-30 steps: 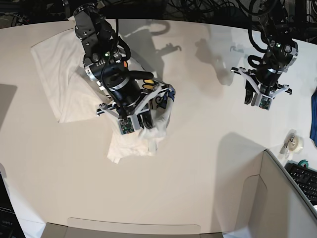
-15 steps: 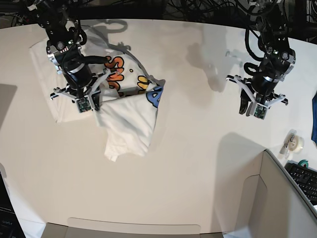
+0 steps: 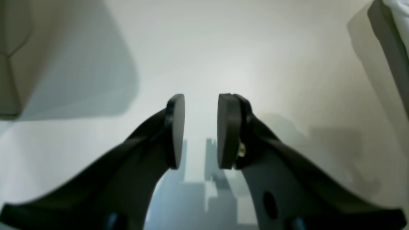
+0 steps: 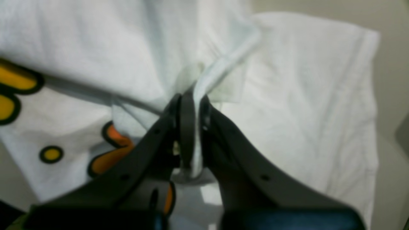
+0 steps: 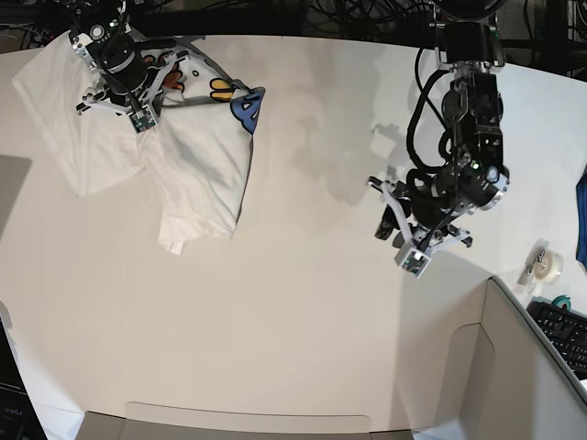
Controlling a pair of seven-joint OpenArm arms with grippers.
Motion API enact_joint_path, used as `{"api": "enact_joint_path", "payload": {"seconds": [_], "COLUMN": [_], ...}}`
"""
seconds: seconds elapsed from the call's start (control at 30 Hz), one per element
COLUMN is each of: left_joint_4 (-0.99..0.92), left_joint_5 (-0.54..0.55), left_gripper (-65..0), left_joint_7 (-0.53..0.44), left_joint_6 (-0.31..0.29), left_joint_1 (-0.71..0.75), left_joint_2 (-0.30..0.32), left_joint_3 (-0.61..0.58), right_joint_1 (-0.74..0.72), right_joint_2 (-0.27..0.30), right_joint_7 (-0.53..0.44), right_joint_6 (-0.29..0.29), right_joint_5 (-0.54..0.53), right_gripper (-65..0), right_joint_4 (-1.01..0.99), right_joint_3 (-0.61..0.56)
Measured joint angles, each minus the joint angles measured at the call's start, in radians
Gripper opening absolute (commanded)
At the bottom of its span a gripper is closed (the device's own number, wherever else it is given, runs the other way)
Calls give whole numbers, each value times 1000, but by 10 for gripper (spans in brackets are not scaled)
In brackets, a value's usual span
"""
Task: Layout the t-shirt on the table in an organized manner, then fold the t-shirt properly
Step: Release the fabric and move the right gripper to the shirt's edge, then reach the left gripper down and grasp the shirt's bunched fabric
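The white t-shirt [image 5: 197,156] lies crumpled at the far left of the table [image 5: 303,321], with part of its blue and yellow print showing near the top. My right gripper [image 5: 149,117] is over its upper part. In the right wrist view, that gripper [image 4: 191,102] is shut on a raised fold of the t-shirt [image 4: 303,80], and orange and yellow lettering shows on the left. My left gripper [image 5: 396,220] hangs over bare table on the right side. The left wrist view shows this gripper [image 3: 201,102] open with nothing between its pads, above the table [image 3: 223,48].
A grey box corner [image 5: 514,367] rises at the front right and also shows as the box [image 3: 12,48] in the left wrist view. A tape roll [image 5: 548,264], a keyboard [image 5: 564,330] and a blue cloth [image 5: 581,211] sit at the right edge. Cables run along the far edge.
My right arm has dragged the t-shirt up and left toward the far left corner. My left arm has moved down and left toward the middle, and its jaws have widened.
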State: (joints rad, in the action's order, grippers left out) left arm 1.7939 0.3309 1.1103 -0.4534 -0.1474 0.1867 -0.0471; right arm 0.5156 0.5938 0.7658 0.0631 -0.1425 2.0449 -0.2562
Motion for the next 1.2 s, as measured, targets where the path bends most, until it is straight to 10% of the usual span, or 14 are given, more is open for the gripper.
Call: {"api": "enact_joint_path", "payload": {"seconds": [0.3, 0.7, 1.2], "left_joint_4": [-71, -140, -471], "left_joint_5": [18, -2, -6], "left_gripper": [-470, -470, -470], "left_joint_7": [175, 209, 151], "left_joint_6": [2, 8, 11], "left_joint_1": [-83, -169, -276], "left_joint_2": [-118, -267, -326], "left_joint_3": [-249, -298, -300], "right_joint_1": [14, -68, -61], "right_joint_2": [-143, -267, -267], "right_joint_7": [12, 197, 192], "right_joint_6": [2, -3, -2], "right_joint_5": [259, 532, 541], "right_gripper": [-650, -650, -650], "right_joint_4": [0, 0, -1], "right_joint_3": [-71, -321, -323]}}
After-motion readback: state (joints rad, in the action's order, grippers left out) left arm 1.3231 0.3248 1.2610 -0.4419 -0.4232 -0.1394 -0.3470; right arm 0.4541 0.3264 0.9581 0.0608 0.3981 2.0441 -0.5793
